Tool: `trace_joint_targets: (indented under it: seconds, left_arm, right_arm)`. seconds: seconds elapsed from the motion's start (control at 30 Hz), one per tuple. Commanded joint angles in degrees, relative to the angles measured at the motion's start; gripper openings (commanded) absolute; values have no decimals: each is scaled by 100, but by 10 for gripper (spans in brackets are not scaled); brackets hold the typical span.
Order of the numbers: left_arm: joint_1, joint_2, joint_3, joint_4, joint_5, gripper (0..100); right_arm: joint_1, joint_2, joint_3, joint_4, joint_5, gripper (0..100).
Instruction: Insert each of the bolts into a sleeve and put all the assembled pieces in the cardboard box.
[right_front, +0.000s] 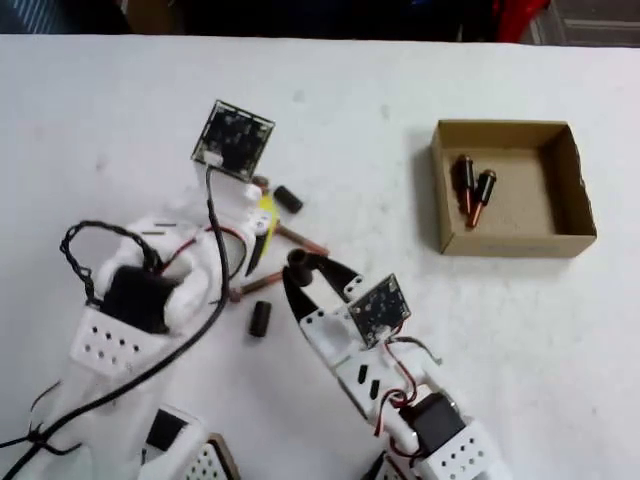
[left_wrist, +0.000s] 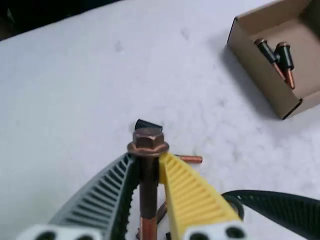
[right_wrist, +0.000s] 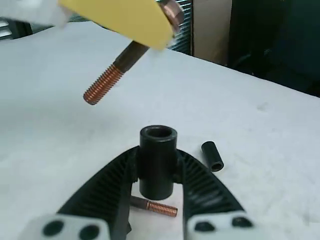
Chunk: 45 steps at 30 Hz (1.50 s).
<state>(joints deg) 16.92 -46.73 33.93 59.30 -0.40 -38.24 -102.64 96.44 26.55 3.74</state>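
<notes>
My left gripper (left_wrist: 148, 158) is shut on a copper bolt (left_wrist: 148, 186), whose hex head sticks out past the grey and yellow fingertips. My right gripper (right_wrist: 158, 156) is shut on a black sleeve (right_wrist: 158, 165), held upright with its open bore facing up. In the right wrist view, the held bolt (right_wrist: 114, 75) hangs tilted above and to one side of the sleeve, threaded end down and not touching it. From above, the left gripper (right_front: 262, 208) and the right gripper (right_front: 298, 266) are close together mid-table. The cardboard box (right_front: 448, 235) holds two assembled pieces (right_front: 474, 188).
Two loose black sleeves (right_front: 288, 198) (right_front: 260, 318) and two loose copper bolts (right_front: 302, 240) (right_front: 255, 287) lie on the white table around the grippers. Open table separates the grippers from the box at the right. Cables trail from the left arm (right_front: 130, 300).
</notes>
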Motion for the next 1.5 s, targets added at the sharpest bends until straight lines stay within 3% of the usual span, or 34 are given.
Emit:
trace_joint_targets:
  seconds: [0.0, 0.1, 0.3, 0.53, 0.7, 0.97, 1.17, 1.47]
  left_arm:
    - [101, -505, 132, -730, 642, 20]
    - [136, -892, 536, -1354, 1143, 20]
    - [444, -1613, 1626, -2690, 1213, 20]
    - [752, -2378, 2418, -3279, 1222, 20]
    - [752, -2818, 2963, -4079, 1257, 20]
    - [936, -3486, 4035, -5169, 1565, 20]
    - [1121, -3943, 4457, -5319, 1644, 20]
    - [1103, -4347, 4826, -5327, 1644, 20]
  right_arm:
    - [-75, -48, 44, -189, -70, 16]
    - [-75, -48, 44, -189, -70, 16]
    - [-48, -48, 44, -171, -70, 16]
    - [66, -48, 44, -163, -114, 16]
    - [426, -48, 44, -145, -923, 16]
    - [418, -48, 44, -136, -826, 16]
    - [435, -48, 44, -171, -246, 16]
    - [444, -57, 26, -180, 26, 17]
